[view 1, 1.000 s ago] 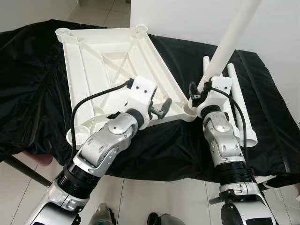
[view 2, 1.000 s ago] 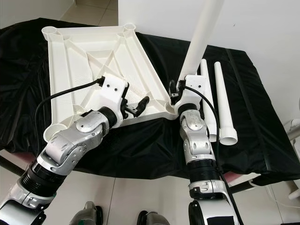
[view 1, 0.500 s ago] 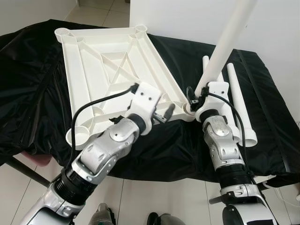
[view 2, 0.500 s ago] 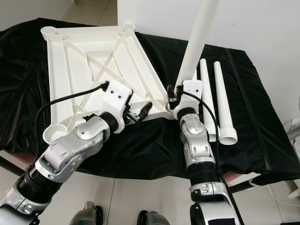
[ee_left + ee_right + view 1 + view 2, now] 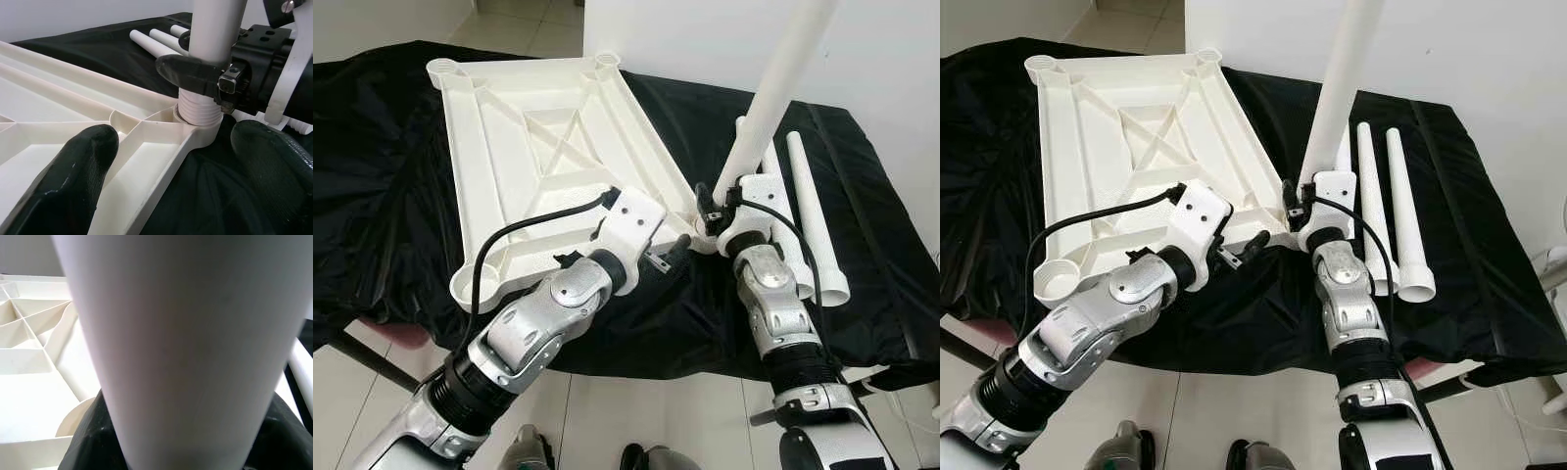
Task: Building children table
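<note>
Right gripper (image 5: 715,203) fingers clamp the upright white leg (image 5: 771,103) just above its threaded end, which sits in the corner socket of the upturned tabletop (image 5: 533,166). Left gripper (image 5: 668,257) fingers spread wide, straddling the tabletop's edge beside that socket. Three spare legs (image 5: 1386,206) lie beyond on the black cloth (image 5: 705,304).

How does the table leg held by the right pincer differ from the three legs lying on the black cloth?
The held leg stands upright, its threaded end in a corner socket of the tabletop; the three loose legs lie flat, unattached. The right pincer grips the held one; nothing touches the loose legs. All are white.
</note>
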Controlling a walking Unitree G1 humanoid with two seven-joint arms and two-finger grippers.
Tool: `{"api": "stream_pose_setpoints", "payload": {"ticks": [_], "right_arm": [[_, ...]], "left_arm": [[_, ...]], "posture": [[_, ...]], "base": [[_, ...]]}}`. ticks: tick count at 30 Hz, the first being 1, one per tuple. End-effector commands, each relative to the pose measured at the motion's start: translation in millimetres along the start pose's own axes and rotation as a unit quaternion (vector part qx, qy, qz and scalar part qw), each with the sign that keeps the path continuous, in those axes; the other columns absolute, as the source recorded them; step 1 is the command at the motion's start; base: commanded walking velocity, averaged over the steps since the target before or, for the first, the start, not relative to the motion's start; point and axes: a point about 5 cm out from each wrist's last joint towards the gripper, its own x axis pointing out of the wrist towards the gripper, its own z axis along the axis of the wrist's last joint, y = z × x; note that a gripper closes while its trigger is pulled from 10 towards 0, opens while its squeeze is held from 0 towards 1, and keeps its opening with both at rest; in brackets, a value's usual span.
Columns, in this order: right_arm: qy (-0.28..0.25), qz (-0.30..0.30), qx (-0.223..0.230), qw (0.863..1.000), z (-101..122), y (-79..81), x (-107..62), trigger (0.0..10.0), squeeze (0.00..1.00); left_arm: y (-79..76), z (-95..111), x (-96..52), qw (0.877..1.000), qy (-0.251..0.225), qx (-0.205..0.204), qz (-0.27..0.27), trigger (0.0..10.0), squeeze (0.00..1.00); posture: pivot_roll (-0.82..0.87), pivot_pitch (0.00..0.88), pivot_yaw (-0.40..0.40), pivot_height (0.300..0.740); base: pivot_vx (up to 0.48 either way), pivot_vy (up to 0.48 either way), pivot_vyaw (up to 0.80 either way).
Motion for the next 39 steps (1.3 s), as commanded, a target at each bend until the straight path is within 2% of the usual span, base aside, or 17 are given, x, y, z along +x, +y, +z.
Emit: {"api": "stream_pose_setpoints", "payload": {"ticks": [1,13,21,26,29,32,39], "right_arm": [[0.016,0.0,0.005,1.0,-9,-1.3,-1.6,10.0,0.0],[0.026,-0.02,0.034,0.999,-16,-3.3,3.5,10.0,0.0],[0.044,-0.005,0.052,0.998,-24,-2.5,-2.8,10.0,0.0],[0.038,0.021,0.039,0.998,-23,-0.1,-5.9,10.0,0.0],[0.042,0.032,0.059,0.997,-25,3.7,-9.2,10.0,0.0],[0.055,0.001,0.094,0.994,-29,-2.3,-10.2,10.0,0.0],[0.065,-0.028,0.099,0.993,-33,-10.1,-10.6,10.0,0.0]], "left_arm": [[-20.5,1,-3.3,0.989,0.002,0.004,-0.15,10.0,0.0],[-21.2,3,-3.9,0.988,0.001,0.002,-0.151,10.0,0.0],[-19.9,4,-5.7,0.989,0.002,0.001,-0.149,10.0,0.0],[-20.0,4,-6.1,0.989,0.002,0.0,-0.15,10.0,0.0],[-20.3,5,-6.2,0.988,0.003,-0.001,-0.152,10.0,0.0],[-20.7,5,-6.0,0.988,0.003,-0.001,-0.154,10.0,0.0],[-21.5,6,-5.8,0.988,0.002,-0.002,-0.156,10.0,0.0]], "posture": [[0.12,0.16,-0.067,0.74],[0.12,0.161,-0.068,0.74],[0.13,0.154,-0.067,0.74],[0.12,0.149,-0.064,0.74],[0.12,0.149,-0.064,0.74],[0.12,0.145,-0.062,0.74],[0.12,0.145,-0.062,0.74]], "base": [[0.0,0.0,0.0],[0.0,0.0,0.0],[0.0,0.0,0.0],[0.0,0.0,0.0],[0.0,0.0,0.0],[0.0,0.0,0.0],[0.0,0.0,0.0]]}}
